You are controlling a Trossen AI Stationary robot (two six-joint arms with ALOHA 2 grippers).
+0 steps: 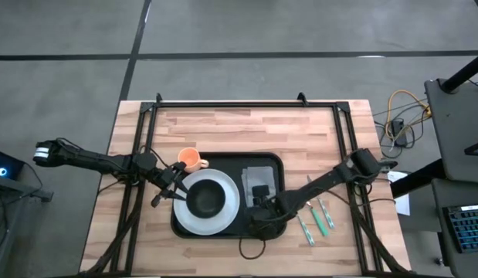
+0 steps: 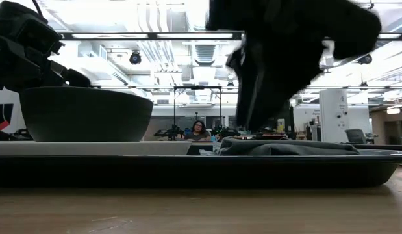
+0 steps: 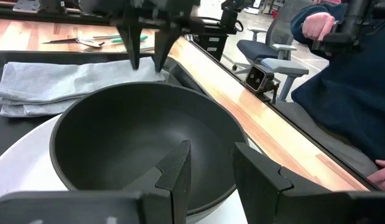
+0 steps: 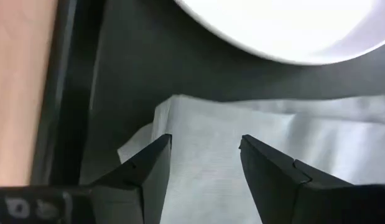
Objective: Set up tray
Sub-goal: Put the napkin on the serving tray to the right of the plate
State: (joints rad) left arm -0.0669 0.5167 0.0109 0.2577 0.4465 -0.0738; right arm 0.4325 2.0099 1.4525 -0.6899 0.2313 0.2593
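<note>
With the tray (image 1: 223,166) at lower centre, the right hand (image 4: 201,165) hung part-open and empty over the napkin (image 4: 316,162), best lowered squarely, while the left hand (image 3: 211,171), slightly open, straddled the bowl's (image 3: 117,137) rim.

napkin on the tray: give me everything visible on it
The napkin is grey woven cloth, folded into a rectangle of several layers, edges visible in the left wrist view. It lies flat on the right part of the black tray, beside the white plate and apparently not touching it. One corner is slightly rumpled. The right gripper is right over it, fingers open and straddling an end; whether they touch the cloth is unclear.
</note>
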